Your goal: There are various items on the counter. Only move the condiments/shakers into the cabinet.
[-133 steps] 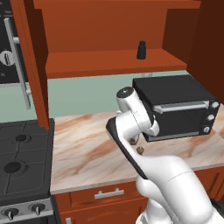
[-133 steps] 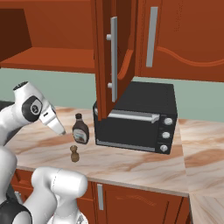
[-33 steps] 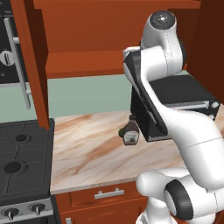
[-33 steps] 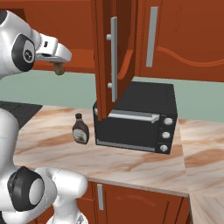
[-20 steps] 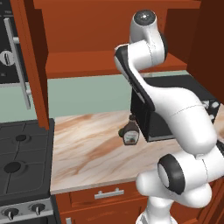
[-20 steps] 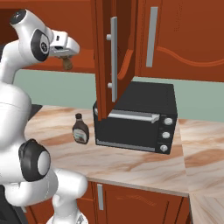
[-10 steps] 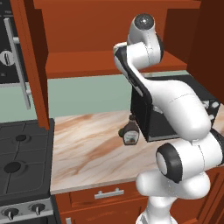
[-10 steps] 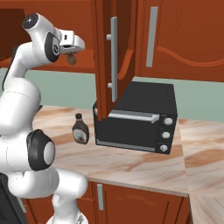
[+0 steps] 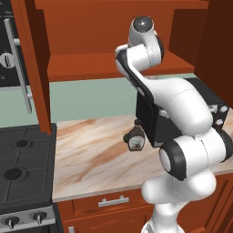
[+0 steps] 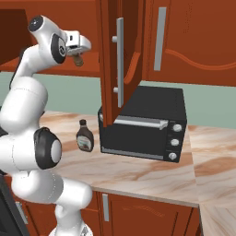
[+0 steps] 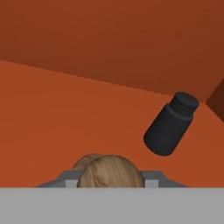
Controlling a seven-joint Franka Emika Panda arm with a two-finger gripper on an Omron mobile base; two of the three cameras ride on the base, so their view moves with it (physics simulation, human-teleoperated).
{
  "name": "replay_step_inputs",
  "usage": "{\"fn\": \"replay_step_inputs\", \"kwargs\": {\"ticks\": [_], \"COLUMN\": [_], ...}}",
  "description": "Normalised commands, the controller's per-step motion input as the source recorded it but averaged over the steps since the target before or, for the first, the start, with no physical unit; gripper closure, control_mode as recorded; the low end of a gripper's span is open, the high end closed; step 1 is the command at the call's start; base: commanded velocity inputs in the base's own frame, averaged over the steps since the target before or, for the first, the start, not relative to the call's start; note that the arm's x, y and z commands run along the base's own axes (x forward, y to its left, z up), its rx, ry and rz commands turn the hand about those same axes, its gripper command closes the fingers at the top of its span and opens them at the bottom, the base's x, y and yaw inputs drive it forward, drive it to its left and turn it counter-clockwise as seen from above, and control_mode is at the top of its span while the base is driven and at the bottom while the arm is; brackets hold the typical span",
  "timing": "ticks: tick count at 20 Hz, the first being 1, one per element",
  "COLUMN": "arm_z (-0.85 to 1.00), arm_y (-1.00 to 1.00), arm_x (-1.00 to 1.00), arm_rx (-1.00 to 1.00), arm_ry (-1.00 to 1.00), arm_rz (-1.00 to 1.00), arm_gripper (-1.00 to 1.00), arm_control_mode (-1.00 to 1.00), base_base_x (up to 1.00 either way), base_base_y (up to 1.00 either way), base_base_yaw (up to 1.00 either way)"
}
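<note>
The white arm rises high and bends forward at the elbow, its gripper (image 10: 79, 54) raised level and clamped around something small.

A black toaster oven (image 10: 143, 122) sits below an open wooden door with a silver handle (image 10: 119, 62). Left of the oven lies a black stove (image 9: 22, 173); behind it, a pale green wall (image 9: 91, 98).

black shaker (image 11: 169, 124) on cabinet shelf (image 11: 65, 113) | bottle (image 10: 85, 136) on counter (image 10: 138, 170)
</note>
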Motion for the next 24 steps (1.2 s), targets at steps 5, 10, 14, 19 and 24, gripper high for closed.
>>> {"fn": "replay_step_inputs", "kwargs": {"ticks": [5, 10, 14, 19, 24], "arm_z": [0.00, 0.00, 0.06, 0.34, 0.16], "arm_y": [0.15, 0.00, 0.01, 0.01, 0.00], "arm_x": [0.19, 0.29, 0.11, -0.59, -1.00], "arm_rx": [-0.03, 0.00, 0.00, 0.00, 0.00], "arm_ry": [0.03, 0.00, 0.00, -0.10, -0.08], "arm_rz": [0.00, 0.01, 0.02, 0.03, 0.01], "arm_gripper": [-1.00, -1.00, -1.00, -1.00, -1.00], "arm_control_mode": [-1.00, -1.00, -1.00, -1.00, -1.00], "base_base_x": [0.00, 0.00, 0.00, 0.00, 0.00], "base_base_y": [0.00, 0.00, 0.00, 0.00, 0.00], "base_base_yaw": [0.00, 0.00, 0.00, 0.00, 0.00]}}
